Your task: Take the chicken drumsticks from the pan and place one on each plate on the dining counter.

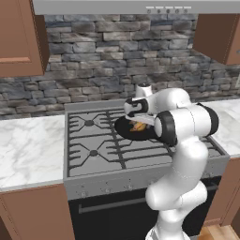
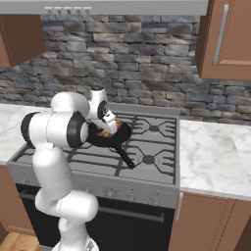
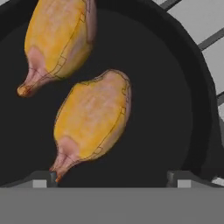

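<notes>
Now, progress: nothing moved yet, I judge; both drumsticks (image 3: 89, 122) left to plate.
Drumsticks: lying in pan (image 3: 175, 109), frame centre and upper left.
Jaws: spread wide, empty, I hover above nearer drumstick.

Stove (image 1: 93, 152) w/ black pan (image 2: 110, 139) on rear grate.

Two golden-brown chicken drumsticks (image 3: 93, 120) lie side by side in the round black pan (image 3: 175, 87), bony ends pointing alike.
</notes>
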